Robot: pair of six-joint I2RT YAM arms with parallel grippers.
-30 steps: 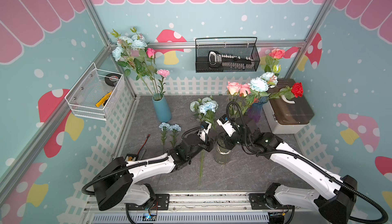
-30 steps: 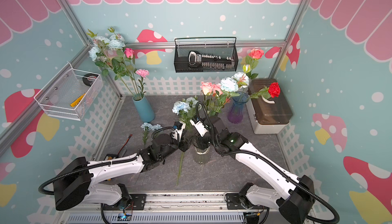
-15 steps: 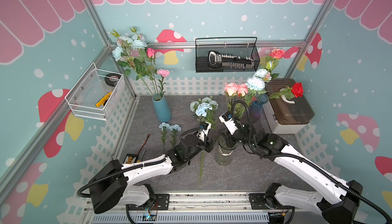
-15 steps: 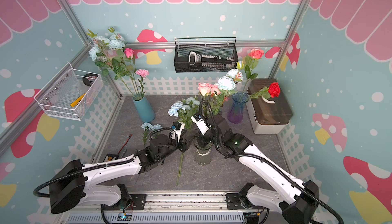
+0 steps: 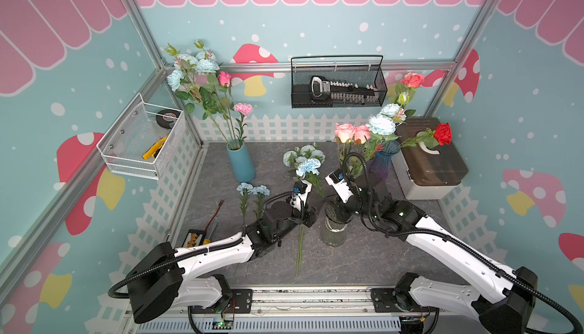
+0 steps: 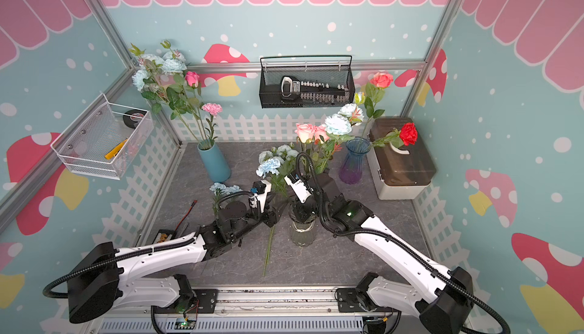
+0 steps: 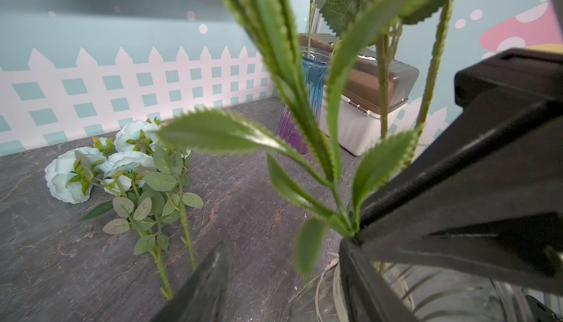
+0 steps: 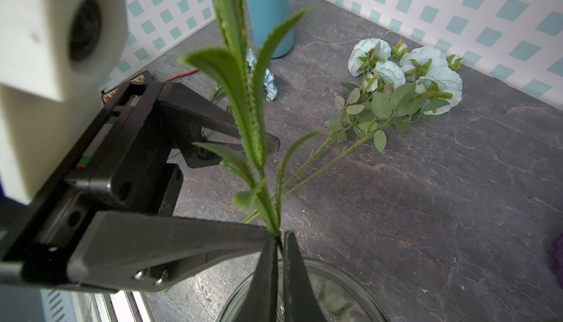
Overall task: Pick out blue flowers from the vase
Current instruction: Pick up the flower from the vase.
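Right wrist view: vase [image 8: 344, 271] sits beneath both grippers. Left gripper [image 8: 272, 188] gapes around the blue carnation [image 8: 243, 92], gripping nothing. Right gripper [image 8: 279, 238] pinches its stem at the rim; seen from above, the bloom leans toward 11 o'clock. If the right lets go before the left clamps, I judge the stem drops back.

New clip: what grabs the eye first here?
Both arms meet over the glass vase at front centre: the right gripper pinches a blue carnation by its stem, the left gripper beside it, jaws open. Beyond them a spray of pale-blue flowers lies on the grey table, two small blue carnations farther left.
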